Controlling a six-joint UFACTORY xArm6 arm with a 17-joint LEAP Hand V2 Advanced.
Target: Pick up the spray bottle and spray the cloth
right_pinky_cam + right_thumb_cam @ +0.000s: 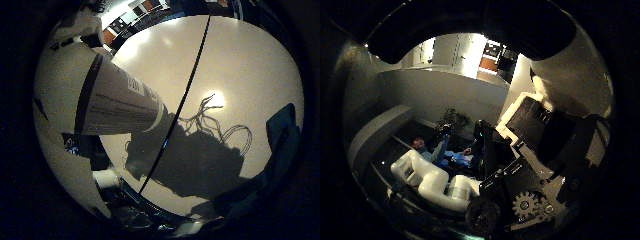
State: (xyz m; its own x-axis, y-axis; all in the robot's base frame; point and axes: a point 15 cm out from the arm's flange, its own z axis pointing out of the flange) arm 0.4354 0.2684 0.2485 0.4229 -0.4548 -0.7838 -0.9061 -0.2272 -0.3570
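Note:
The white spray bottle [107,102] fills much of the little finger side view, close against my palm. It carries a dark band and a printed label, and its base points out over the white table [240,60]. My hand [535,150] shows in the thumb side view as white and black geared fingers curled beside the bottle's pale body [570,80]. A dark blue cloth [282,132] lies on the table near the view's edge, apart from the bottle. The bottle's trigger and nozzle are hidden.
A dark seam [195,75] runs across the table. The shadow [200,160] of hand and bottle falls on the table between the bottle and the cloth. The white arm [435,182] shows in the thumb side view, with room walls and furniture behind.

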